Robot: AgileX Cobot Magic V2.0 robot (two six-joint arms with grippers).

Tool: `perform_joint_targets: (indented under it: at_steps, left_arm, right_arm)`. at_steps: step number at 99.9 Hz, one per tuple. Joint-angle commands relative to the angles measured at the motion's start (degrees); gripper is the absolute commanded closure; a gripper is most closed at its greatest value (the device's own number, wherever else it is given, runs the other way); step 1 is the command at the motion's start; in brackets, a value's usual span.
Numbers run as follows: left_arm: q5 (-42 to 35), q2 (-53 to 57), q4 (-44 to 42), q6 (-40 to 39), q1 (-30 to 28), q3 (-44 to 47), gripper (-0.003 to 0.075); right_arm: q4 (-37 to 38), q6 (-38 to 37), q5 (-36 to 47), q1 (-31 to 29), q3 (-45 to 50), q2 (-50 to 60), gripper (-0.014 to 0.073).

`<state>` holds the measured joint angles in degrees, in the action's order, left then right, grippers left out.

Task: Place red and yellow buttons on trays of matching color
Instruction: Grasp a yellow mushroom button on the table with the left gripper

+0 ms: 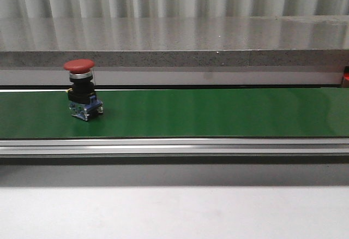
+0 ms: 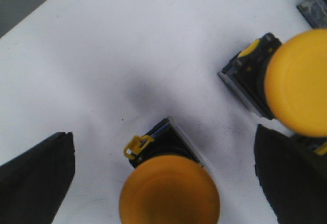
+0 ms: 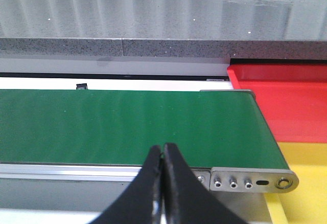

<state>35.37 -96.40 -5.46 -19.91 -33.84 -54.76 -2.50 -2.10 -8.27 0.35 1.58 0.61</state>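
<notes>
In the front view a red button (image 1: 82, 89) stands upright on the green belt (image 1: 218, 113), at about nine o'clock from the middle of the picture, well toward my left side. Its red cap is on top, the black body under it, and a small blue and clear base touches the belt. My arms do not appear in that view.

My left gripper (image 2: 163, 183) has its fingers wide apart. One yellow button (image 2: 168, 196) sits between the two dark fingers (image 2: 36, 178), and I see it from above on a white surface (image 2: 127, 40). The fingers do not touch it. A second yellow button (image 2: 294, 83) lies just beside the other finger, at about two o'clock from the first one; whether it touches that finger I cannot tell.

My right gripper (image 3: 163, 183) has its fingers pressed together with nothing between them. It hangs in front of the near rail of the belt, close to the belt's end. Past that end I see the red tray (image 3: 286, 101), and nearer to me the yellow tray (image 3: 306, 183), both at about three o'clock.
</notes>
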Motion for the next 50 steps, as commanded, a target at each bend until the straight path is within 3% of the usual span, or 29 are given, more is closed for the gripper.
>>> perform_joint_targets:
  at_steps: [1,16,42,50]
  left_arm:
    - [-1.1,1.3,0.5,0.0,0.1,-2.4,0.0069]
    - [-1.3,1.3,0.7,0.0,0.1,-2.3,0.0219]
    - [-0.2,1.3,0.7,0.0,0.1,-2.3,0.0666]
    - [1.0,1.8,0.7,0.0,0.1,-2.3,0.0738]
  right_arm:
    - [0.6,0.1,4.5,-0.3,0.0,0.9,0.0661]
    - [0.6,0.1,4.5,-0.3,0.0,0.9,0.0661]
    - [0.6,0.1,4.5,-0.3,0.0,0.9,0.0661]
    - [0.6,0.1,4.5,-0.3,0.0,0.9,0.0661]
